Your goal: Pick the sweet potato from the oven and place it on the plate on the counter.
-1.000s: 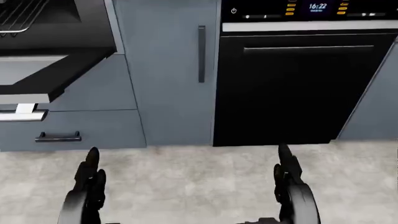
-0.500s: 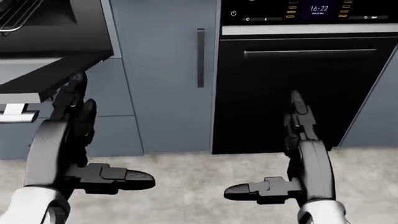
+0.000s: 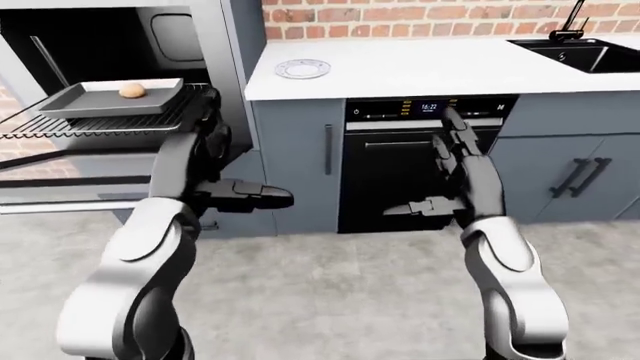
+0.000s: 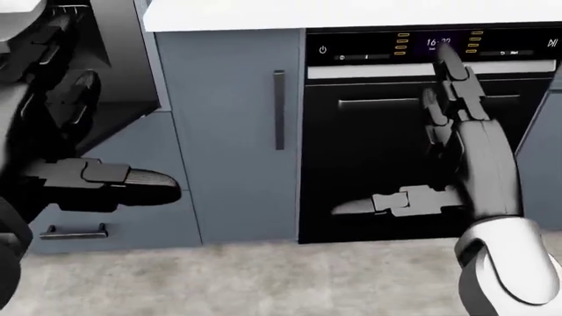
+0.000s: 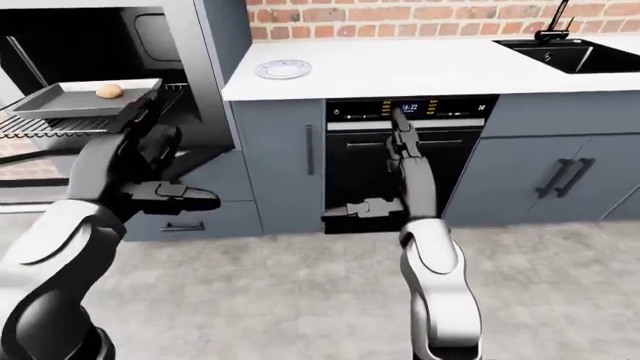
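Both hands are raised and empty in the left-eye view. The left hand [image 3: 205, 161] stands with fingers up and spread wide, thumb jutting toward the view's right, just below the oven rack [image 3: 100, 124]. On that rack sits a grey tray [image 3: 110, 97], and the sweet potato [image 3: 132, 90] lies in the tray, well apart from the hand. The right hand [image 3: 460, 169] is likewise wide, fingers pointing up, thumb out to the left, in front of the black dishwasher [image 3: 410, 180]. On the white counter [image 3: 420, 67] the plate [image 3: 302, 69] rests near the left end, bare. A black sink [image 3: 585, 52] is set into the counter at the far right, under a brick wall [image 3: 400, 15].

In the head view, the left hand fills the left edge as a dark shape, its thumb [image 4: 114, 181] reaching right over a blue drawer [image 4: 114, 224]. The right hand's fingers [image 4: 456, 82] rise across the dishwasher's control strip, where a clock display [image 4: 439, 43] glows. A tall cabinet door [image 4: 228, 131] with a vertical handle [image 4: 279, 108] stands between the two hands.

From the right eye the scene is much the same: potato in the tray at upper left, plate on the counter, both hands wide and holding nothing.
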Motion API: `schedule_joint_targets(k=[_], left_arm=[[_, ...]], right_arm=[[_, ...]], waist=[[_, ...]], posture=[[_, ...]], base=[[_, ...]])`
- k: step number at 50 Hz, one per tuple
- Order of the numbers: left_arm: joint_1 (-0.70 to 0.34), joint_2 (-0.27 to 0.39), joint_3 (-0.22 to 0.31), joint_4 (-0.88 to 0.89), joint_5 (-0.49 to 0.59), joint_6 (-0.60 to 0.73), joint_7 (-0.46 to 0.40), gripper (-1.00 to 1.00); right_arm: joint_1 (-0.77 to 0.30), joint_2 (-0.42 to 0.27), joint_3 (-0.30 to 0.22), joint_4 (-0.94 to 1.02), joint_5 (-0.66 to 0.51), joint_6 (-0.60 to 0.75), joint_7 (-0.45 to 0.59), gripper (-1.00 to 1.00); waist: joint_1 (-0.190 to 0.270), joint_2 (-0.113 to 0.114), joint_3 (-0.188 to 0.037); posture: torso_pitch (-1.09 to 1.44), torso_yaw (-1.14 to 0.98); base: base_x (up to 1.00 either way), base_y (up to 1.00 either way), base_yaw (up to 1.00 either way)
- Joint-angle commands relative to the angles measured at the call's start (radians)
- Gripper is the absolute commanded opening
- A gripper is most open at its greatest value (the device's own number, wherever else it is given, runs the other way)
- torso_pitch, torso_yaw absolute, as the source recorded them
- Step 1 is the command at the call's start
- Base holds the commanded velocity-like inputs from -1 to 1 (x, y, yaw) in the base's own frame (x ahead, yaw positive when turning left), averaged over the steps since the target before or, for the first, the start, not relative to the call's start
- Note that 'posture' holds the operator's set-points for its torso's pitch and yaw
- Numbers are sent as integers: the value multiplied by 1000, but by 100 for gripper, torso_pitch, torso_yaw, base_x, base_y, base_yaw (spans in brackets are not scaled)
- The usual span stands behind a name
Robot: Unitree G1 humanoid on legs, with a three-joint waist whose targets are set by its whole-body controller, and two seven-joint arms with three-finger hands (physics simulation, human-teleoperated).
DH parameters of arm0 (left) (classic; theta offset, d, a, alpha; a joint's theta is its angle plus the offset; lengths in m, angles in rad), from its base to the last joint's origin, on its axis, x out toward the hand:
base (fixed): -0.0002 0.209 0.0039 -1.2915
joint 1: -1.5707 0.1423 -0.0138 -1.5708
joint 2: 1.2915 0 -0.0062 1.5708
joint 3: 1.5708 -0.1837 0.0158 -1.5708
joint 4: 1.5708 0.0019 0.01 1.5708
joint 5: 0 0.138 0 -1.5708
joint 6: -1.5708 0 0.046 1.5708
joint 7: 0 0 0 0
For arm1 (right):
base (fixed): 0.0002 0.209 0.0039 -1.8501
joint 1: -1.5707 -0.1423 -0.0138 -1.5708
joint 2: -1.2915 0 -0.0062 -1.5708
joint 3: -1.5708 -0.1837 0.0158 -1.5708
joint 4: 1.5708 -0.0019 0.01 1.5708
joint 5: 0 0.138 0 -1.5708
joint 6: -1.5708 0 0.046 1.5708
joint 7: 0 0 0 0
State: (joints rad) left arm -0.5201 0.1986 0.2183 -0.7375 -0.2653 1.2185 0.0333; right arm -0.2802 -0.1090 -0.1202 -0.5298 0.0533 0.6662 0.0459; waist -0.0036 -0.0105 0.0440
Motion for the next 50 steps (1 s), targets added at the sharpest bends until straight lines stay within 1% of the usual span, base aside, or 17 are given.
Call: schedule_joint_targets(k=[1, 6, 9, 16, 20, 21, 23, 30, 34, 35, 36, 40, 42, 43, 46, 48, 50], left_arm=[[-21, 16, 21, -20, -5, -34, 15, 100], [-4, 21, 15, -6, -16, -62, 23, 100], [-6, 26, 17, -3, -23, -63, 28, 100], [-8, 36, 31, -26, -49, -39, 38, 100], [-11, 38, 33, -34, -59, -28, 45, 100], [-15, 39, 34, -37, -62, -23, 47, 100], [-22, 43, 33, -37, -67, -16, 51, 100], [-36, 51, 52, -51, -91, 9, 60, 100], [-38, 56, 62, -61, -109, 20, 69, 100], [-41, 58, 66, -62, -115, 25, 72, 100], [-34, 61, 62, -51, -114, 6, 70, 100], [-62, 72, 85, -70, -145, 49, 86, 100], [-70, 78, 93, -77, -160, 60, 93, 100], [-83, 83, 99, -77, -169, 71, 98, 100], [-107, 97, 113, -80, -194, 94, 111, 100], [-109, 104, 116, -76, -204, 91, 116, 100], [-114, 112, 120, -75, -217, 94, 122, 100]], right_arm=[[-33, -2, 7, -39, 7, -28, 6, 100], [-39, -6, 2, -44, 9, -19, 8, 100], [-47, -10, -2, -50, 14, -9, 8, 100], [-59, -14, 2, -67, 15, 8, 11, 100], [-63, -17, -4, -77, 22, 17, 16, 100], [-63, -18, -4, -81, 23, 21, 16, 100], [-66, -20, -7, -83, 26, 23, 18, 100], [-99, -32, -14, -105, 47, 59, 17, 100], [-118, -37, -23, -124, 65, 77, 12, 100], [-119, -39, -23, -123, 68, 74, 13, 100], [-125, -42, -25, -126, 71, 80, 11, 100], [-151, -57, -34, -150, 85, 117, 4, 100], [-165, -55, -46, -166, 107, 144, -3, 100], [-165, -62, -45, -168, 113, 147, -2, 100], [-179, -71, -50, -179, 128, 165, -6, 100], [-188, -78, -52, -184, 135, 177, -9, 100], [-194, -85, -56, -187, 143, 183, -7, 100]], waist=[[6, 1, -14], [-5, 97, -21], [2, 89, -8], [21, 28, -15], [28, -70, -39], [13, -29, -21], [13, -46, -15], [-4, 15, -8], [-14, 113, -58], [1, 78, -22], [-6, 95, -10], [13, 64, -20], [47, -9, 2], [33, -7, 11], [26, -57, -55], [25, -60, -13], [29, -48, -27]], posture=[[0, 0], [0, 0], [0, 0], [0, 0], [0, 0], [0, 0], [0, 0], [0, 0], [0, 0], [0, 0], [0, 0], [0, 0], [0, 0], [0, 0], [0, 0], [0, 0], [0, 0]], base=[[33, 0, 0], [33, 0, 0], [33, 0, 0], [32, 0, 0], [33, 0, 0], [33, 0, 0], [32, 0, 0], [33, 0, 0], [33, 0, 0], [33, 0, 0], [33, 0, 0], [32, 7, 0], [32, 23, 38], [12, 0, 100], [0, 0, 100], [0, 0, 100], [0, 0, 100]])
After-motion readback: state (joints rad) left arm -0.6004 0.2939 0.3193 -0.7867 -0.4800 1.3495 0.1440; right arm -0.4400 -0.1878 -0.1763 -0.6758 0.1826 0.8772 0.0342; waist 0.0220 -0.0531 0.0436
